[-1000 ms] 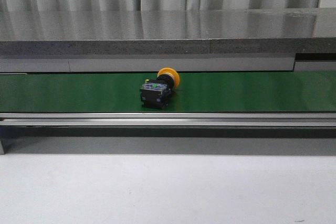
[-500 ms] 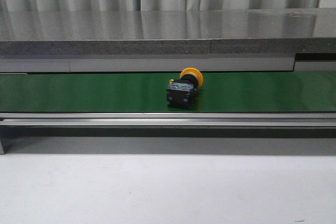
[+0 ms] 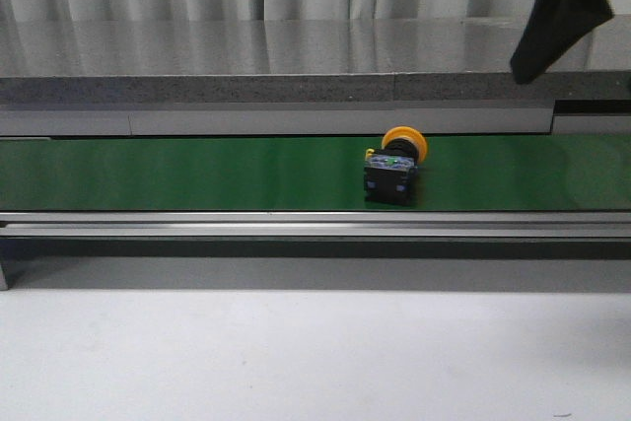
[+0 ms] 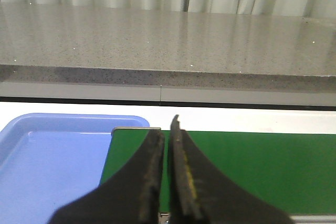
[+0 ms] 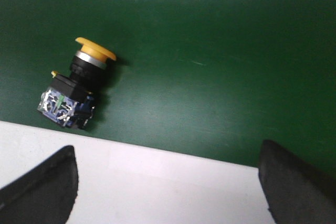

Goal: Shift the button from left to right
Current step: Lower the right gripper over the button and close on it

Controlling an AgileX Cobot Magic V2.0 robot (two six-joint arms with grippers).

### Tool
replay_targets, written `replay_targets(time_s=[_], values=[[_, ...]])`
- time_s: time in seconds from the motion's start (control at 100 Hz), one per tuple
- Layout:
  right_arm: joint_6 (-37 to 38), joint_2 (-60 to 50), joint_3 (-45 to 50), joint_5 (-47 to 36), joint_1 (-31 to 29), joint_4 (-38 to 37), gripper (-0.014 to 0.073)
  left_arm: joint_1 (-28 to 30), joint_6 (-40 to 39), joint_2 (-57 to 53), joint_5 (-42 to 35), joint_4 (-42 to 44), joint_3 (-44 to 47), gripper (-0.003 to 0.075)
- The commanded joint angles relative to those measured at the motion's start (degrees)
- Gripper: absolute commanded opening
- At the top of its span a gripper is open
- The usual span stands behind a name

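Note:
The button [image 3: 394, 169] lies on its side on the green belt [image 3: 148, 173], right of the middle, with its yellow-orange cap toward the back and its black block toward the front. In the right wrist view the button [image 5: 76, 85] is on the belt [image 5: 220, 77]. My right gripper [image 5: 168, 182] is wide open and empty, above the belt's edge and apart from the button. It shows as a dark shape in the front view [image 3: 564, 9], high at the right. My left gripper [image 4: 167, 132] is shut and empty over the belt's left end [image 4: 262, 166].
A blue tray [image 4: 47, 156] sits beside the belt's left end. A grey speckled ledge [image 3: 296, 86] runs behind the belt, with curtains beyond. A metal rail [image 3: 296, 227] borders the belt's front, and a white tabletop [image 3: 296, 362] lies before it.
The button has travelled to the right along the belt, from the middle to right of the middle. My right gripper has come into the front view at the top right.

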Motion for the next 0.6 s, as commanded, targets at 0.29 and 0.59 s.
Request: replay_targets(time_s=[0.29, 0.59], values=[[-0.15, 11.68, -10.7, -3.07, 3.96, 0.57, 0.0652, -0.47, 0.06, 0.19, -5.03, -0.41, -1.54, 0.0005], [-0.15, 16.2, -12.83, -1.6, 4.31, -1.23, 0.0652, -0.47, 0.06, 0.19, -5.03, -0.41, -1.54, 0.0005]])
